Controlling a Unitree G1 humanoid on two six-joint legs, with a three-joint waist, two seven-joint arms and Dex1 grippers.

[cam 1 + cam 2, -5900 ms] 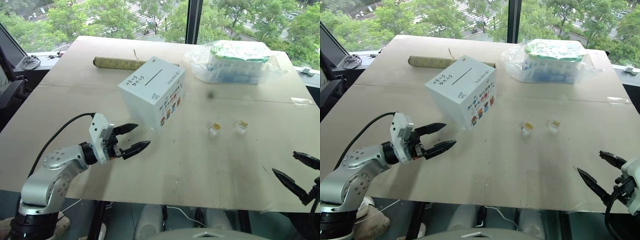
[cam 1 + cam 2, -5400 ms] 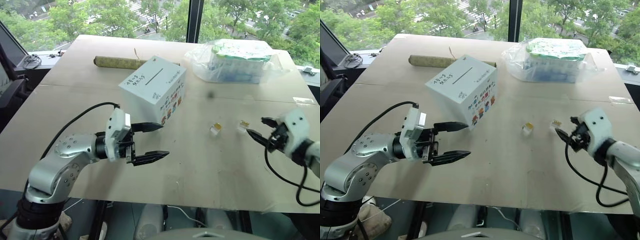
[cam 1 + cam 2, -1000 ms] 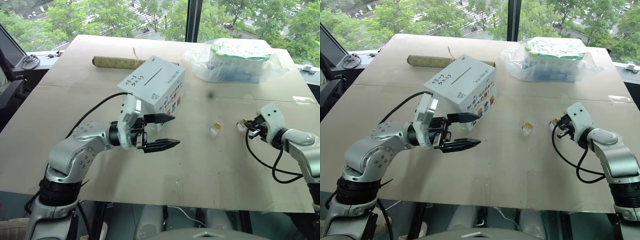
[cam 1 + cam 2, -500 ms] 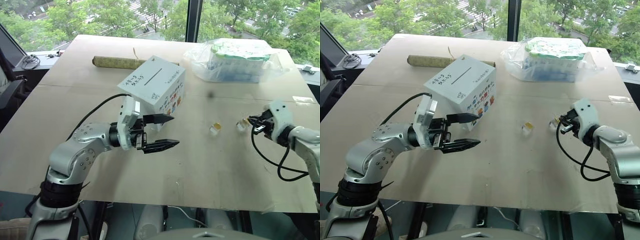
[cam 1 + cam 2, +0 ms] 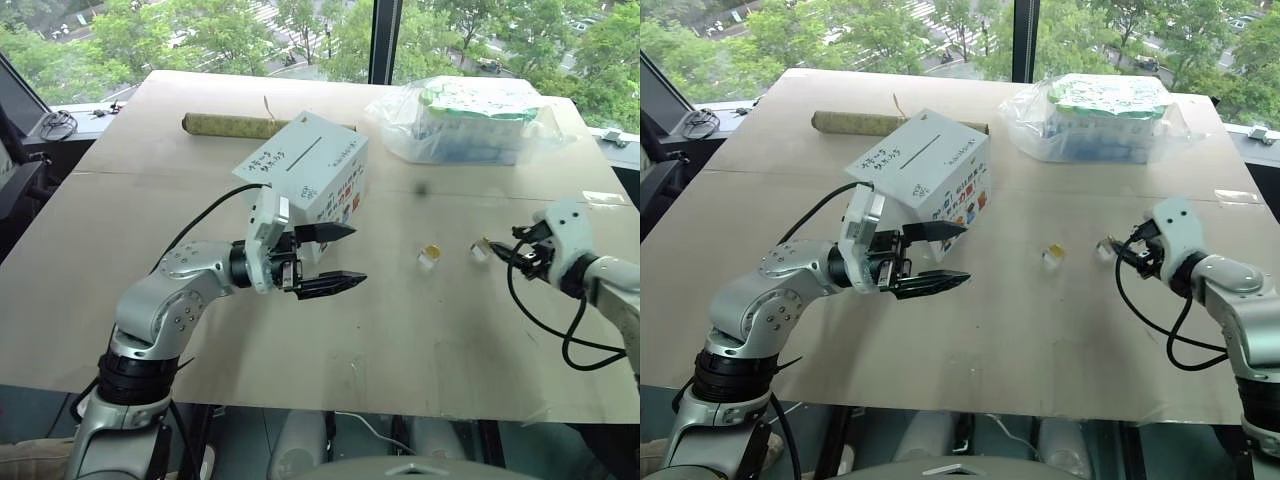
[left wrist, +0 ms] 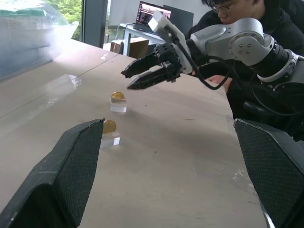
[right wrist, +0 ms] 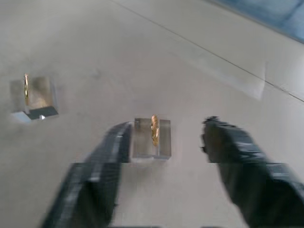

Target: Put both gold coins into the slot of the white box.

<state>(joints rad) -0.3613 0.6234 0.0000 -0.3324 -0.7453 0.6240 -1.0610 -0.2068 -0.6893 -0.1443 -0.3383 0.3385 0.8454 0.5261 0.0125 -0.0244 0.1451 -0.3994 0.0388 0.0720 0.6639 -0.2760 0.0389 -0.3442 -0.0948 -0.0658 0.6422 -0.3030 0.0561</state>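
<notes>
On the bench (image 5: 330,350) stand two gold coins, each upright on its own small clear block: one (image 5: 432,249) right of the white box (image 5: 305,182), the other (image 7: 154,129) further right, between the spread fingers of the right tool (image 7: 164,137), which touch neither coin nor block. One white box sits left of centre, its slot (image 5: 306,153) on the top face. The left tool (image 5: 335,258) hovers level just in front of the box, pointing right, fingers wide apart and empty.
</notes>
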